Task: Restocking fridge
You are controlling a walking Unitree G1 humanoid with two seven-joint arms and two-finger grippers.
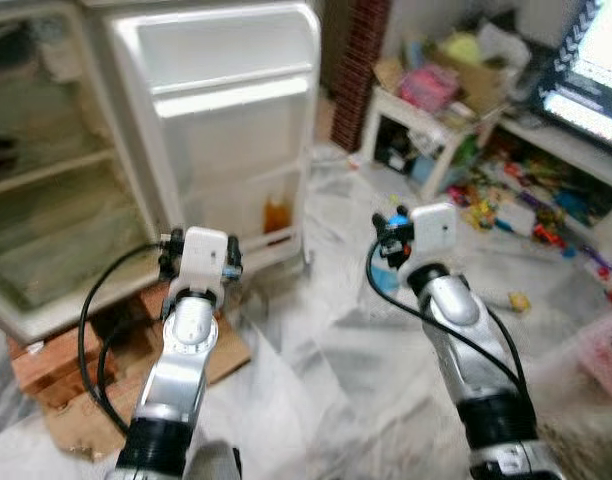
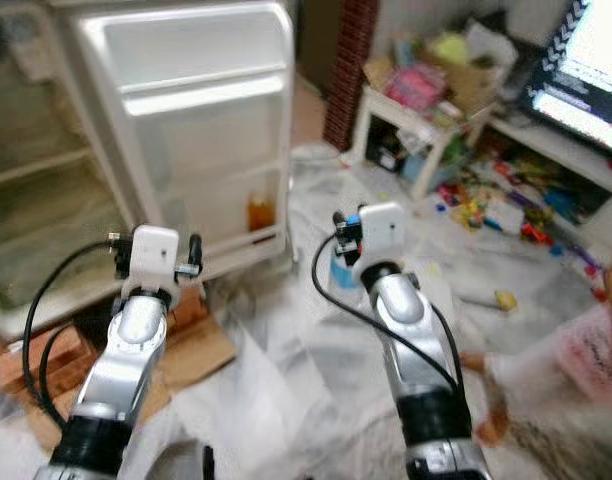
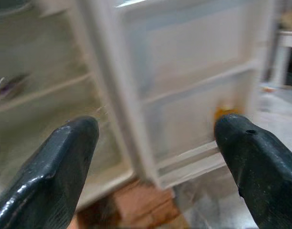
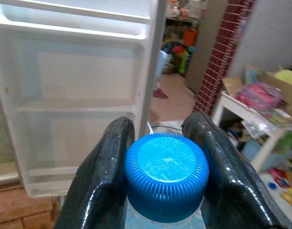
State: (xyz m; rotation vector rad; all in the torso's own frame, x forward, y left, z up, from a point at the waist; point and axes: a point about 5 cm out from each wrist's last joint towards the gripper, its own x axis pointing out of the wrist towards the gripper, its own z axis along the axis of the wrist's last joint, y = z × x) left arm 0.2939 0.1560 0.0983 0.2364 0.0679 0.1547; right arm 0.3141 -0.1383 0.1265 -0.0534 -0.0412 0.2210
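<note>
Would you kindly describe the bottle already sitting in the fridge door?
Find the open white fridge door and follow it down to its lowest shelf. There, near the outer edge, stands a small bottle of orange liquid, the one coloured thing against the white plastic.

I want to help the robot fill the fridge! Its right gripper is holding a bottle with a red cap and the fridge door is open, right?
Nearly. The cap is blue, not red, as the right wrist view shows. The right gripper does grip that bottle by the cap, and the fridge door is open.

One fridge (image 1: 46,200), one open door (image 1: 221,120), one orange bottle (image 1: 276,215), one blue-capped bottle (image 4: 166,176), two grippers: left (image 3: 155,157), right (image 4: 162,167).
</note>
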